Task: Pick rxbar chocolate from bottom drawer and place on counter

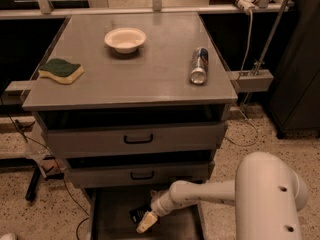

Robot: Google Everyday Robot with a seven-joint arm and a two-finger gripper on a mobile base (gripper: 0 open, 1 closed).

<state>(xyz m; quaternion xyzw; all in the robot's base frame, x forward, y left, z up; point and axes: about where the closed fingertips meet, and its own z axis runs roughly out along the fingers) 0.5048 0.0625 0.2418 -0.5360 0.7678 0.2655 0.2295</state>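
Slippage is the hazard: the hand [145,223], its jaws wide open, sits in the bottom drawer [109,218] just beside the rxbar chocolate [135,213]; the flat bar may skid away.

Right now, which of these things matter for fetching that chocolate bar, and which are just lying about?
Part of the job:
- rxbar, lying in the bottom drawer
- counter, where the bar should go
- gripper, down in that drawer, right by the rxbar

Just lying about, all on the counter:
- bowl
- sponge
- can
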